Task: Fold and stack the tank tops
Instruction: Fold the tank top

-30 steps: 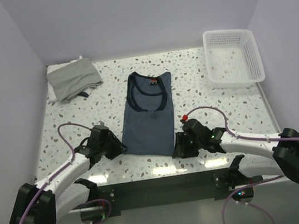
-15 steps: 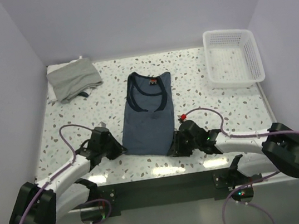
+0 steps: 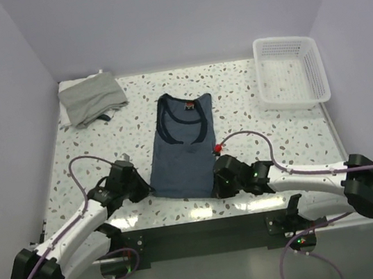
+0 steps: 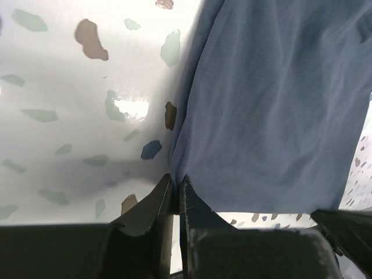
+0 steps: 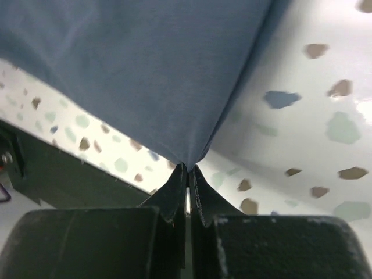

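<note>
Well, left jaws: closed tight on the near left hem corner of the navy top (image 4: 267, 116), with the cloth edge pinched between the tips.
Right jaws: closed tight on the near right hem corner, where the cloth was drawn to a point at the tips.
Left gripper (image 4: 176, 179): low over the table (image 3: 250, 95) at the hem's left end.
Right gripper (image 5: 187, 170): low at the hem's right end, across the hem from the left gripper.
Navy top: flat in the middle of the table, neck toward the far side and hem toward the arms, lying a little askew.
Grey top (image 3: 93, 99): folded flat at the far left corner, well apart from the navy top.
Basket (image 3: 282, 39): white mesh, at the far right corner, apart from both tops.
</note>
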{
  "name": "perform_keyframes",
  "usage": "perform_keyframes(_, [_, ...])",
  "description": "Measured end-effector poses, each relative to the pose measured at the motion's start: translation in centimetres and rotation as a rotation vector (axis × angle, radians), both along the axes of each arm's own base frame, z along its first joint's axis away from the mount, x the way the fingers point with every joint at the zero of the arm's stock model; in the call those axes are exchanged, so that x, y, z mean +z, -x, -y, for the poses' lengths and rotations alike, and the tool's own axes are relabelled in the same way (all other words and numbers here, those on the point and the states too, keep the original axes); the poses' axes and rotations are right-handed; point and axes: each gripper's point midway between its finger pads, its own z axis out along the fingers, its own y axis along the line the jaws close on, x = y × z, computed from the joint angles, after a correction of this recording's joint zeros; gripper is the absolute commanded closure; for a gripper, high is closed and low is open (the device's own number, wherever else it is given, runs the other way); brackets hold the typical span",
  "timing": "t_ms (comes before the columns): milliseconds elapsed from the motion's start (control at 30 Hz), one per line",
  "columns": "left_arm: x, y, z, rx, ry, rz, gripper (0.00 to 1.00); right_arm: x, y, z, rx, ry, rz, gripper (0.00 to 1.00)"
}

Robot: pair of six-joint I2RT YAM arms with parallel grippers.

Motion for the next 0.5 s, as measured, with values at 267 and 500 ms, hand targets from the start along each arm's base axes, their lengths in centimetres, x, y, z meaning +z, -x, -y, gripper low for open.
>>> perform_keyframes(267, [6.7, -0.8, -1.0, 0.046, 0.009, 0.141, 1.0, 4.2, 3.3, -2.5, 0.179, 0.026, 0.098, 1.0])
perform_keyframes(500, [12.6, -2.8, -1.3, 0.079, -0.004, 0.244, 1.0, 9.2, 2.2, -3.8, 0.197, 0.004, 0.197, 1.0])
